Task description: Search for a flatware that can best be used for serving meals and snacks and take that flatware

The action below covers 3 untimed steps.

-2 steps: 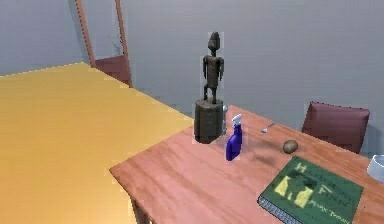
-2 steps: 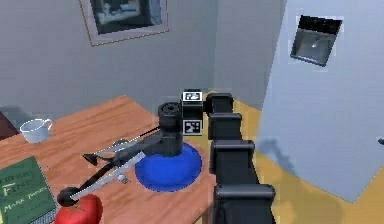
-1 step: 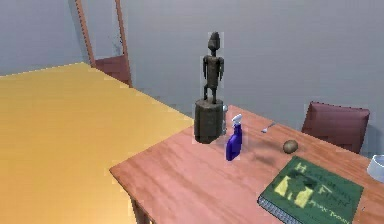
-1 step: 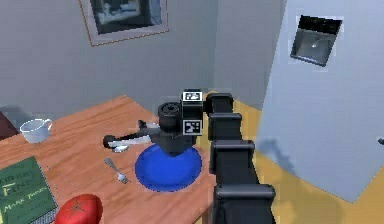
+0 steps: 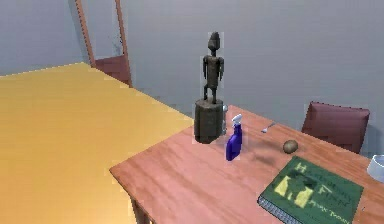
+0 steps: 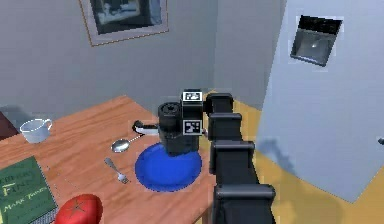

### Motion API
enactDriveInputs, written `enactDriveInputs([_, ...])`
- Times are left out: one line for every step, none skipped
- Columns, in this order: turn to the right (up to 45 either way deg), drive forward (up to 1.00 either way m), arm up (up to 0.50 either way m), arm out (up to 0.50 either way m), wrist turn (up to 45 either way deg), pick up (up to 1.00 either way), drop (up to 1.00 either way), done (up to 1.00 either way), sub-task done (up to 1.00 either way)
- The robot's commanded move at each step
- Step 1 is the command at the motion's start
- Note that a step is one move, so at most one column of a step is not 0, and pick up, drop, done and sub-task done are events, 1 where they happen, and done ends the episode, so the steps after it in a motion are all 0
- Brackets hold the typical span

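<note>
A round blue plate (image 6: 166,170) lies flat on the wooden table (image 6: 85,135) near its right edge in the arm side view. The dark arm rises from the bottom edge to two white marker squares. The gripper (image 6: 143,128) and its dark body hang over the plate's far half. I cannot tell whether it holds anything. A spoon (image 6: 122,145) and a small fork (image 6: 117,173) lie to the left of the plate. In the forward view a spoon-like thing (image 5: 265,128) lies near the table's far edge.
A white mug (image 6: 35,128), a green book (image 6: 25,190) and a red round thing (image 6: 80,212) share the table. The forward view has a dark statue (image 5: 211,90), a blue spray bottle (image 5: 235,138), a brown lump (image 5: 290,146) and chairs (image 5: 335,122). A pale appliance (image 6: 320,90) stands right.
</note>
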Motion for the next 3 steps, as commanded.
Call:
enactDriveInputs([0.0,0.0,-0.3,0.0,0.0,0.0,0.0,0.0,0.0])
enactDriveInputs([0.0,0.0,0.0,0.0,0.0,1.0,0.0,0.0,0.0])
enactDriveInputs([0.0,0.0,0.1,0.0,0.0,0.0,0.0,0.0,0.0])
